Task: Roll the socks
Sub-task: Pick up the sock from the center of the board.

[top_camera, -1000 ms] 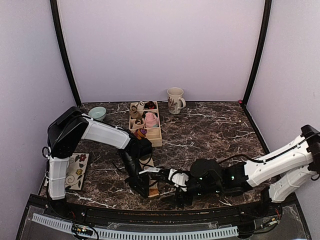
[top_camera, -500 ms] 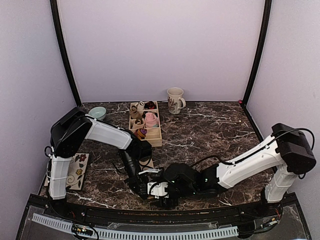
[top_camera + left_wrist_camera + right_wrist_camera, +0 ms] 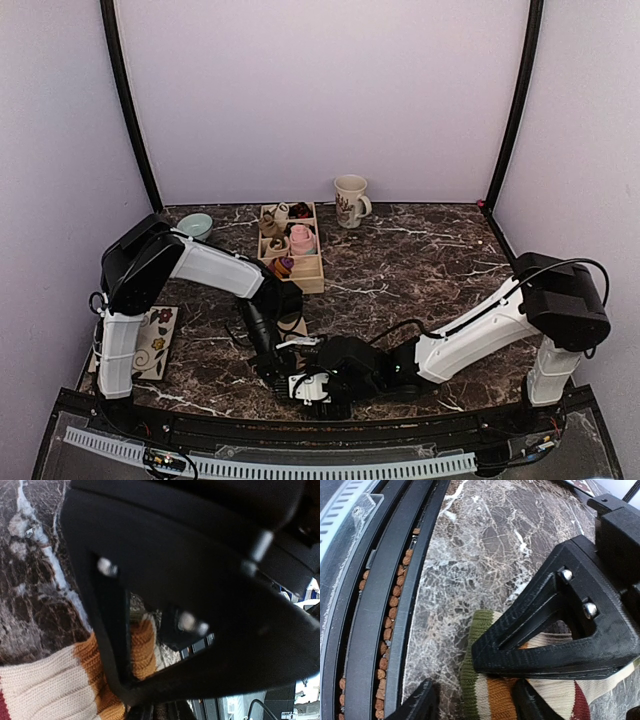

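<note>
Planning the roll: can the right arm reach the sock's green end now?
Probably yes: the green cuff lies bare between the right gripper's open fingers, while the left gripper holds the sock farther along.

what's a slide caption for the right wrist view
right gripper open around the striped sock, which the left gripper clamps on the marble table
</note>
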Controlling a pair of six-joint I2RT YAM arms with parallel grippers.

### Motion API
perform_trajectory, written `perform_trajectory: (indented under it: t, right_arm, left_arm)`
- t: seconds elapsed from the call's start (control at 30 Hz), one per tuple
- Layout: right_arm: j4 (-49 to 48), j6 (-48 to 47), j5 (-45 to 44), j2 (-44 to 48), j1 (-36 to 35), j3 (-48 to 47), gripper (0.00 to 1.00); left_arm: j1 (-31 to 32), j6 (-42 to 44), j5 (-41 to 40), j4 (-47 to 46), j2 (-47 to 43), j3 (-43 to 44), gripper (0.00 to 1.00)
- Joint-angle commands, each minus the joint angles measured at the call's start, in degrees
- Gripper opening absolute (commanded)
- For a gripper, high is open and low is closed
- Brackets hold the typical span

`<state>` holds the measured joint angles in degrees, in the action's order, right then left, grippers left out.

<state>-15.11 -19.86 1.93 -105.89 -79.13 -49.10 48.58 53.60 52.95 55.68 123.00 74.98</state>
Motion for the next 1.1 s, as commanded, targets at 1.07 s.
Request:
perform_trajectory:
  t: [1.07]
  right_arm:
    - [-2.5, 2.3, -0.6, -0.6, -1.1, 0.5, 0.48]
  left_arm:
    - [-0.9, -2.1, -14.7, -1.1, 3.5, 0.3, 0.16]
